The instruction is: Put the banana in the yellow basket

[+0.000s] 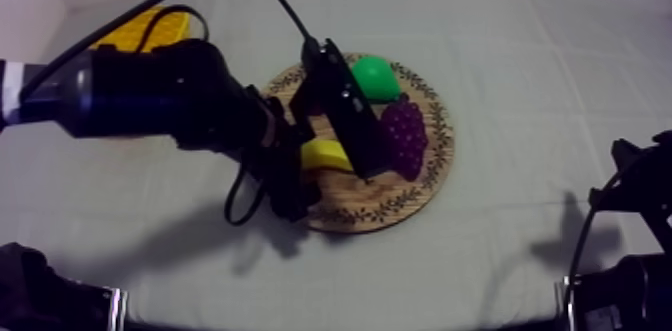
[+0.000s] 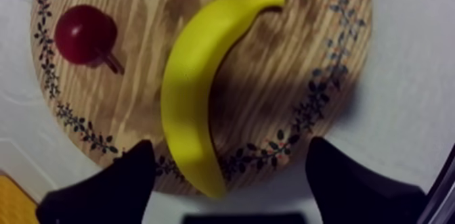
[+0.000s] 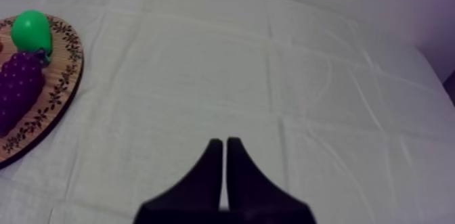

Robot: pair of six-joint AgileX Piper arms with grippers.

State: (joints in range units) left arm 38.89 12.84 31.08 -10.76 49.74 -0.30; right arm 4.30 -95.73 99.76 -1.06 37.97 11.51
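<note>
Overhead, one round wooden board point(image 1: 400, 205) lies mid-table on the grey-white cloth point(image 1: 520, 45), and one yellow basket point(image 1: 150, 30) sits beyond it toward the far left. The left arm point(image 1: 170, 95) reaches in from the left and hangs over the board's left half, hiding part of it. Three fruits can be counted there: one banana point(image 1: 325, 155), partly covered by the arm, one green pear point(image 1: 375, 77) at the far side, and one bunch of grapes point(image 1: 403, 137) just beside the pear. The right arm point(image 1: 630, 205) sits low at the right edge, well apart from the board.

From the left wrist, the left gripper point(image 2: 230, 145) stands wide open above the board's patterned rim, its two fingers point(image 2: 115, 186) flanking the banana's near end and gripping nothing. The single banana lies on the wood, and one small red fruit point(image 2: 84, 34) rests beside it, apart.

From the right wrist, the right gripper point(image 3: 225, 149) has its fingers pressed together as a narrow wedge over bare cloth, holding nothing. Off to its side are the board's rim, the one pear and the one bunch of grapes.
</note>
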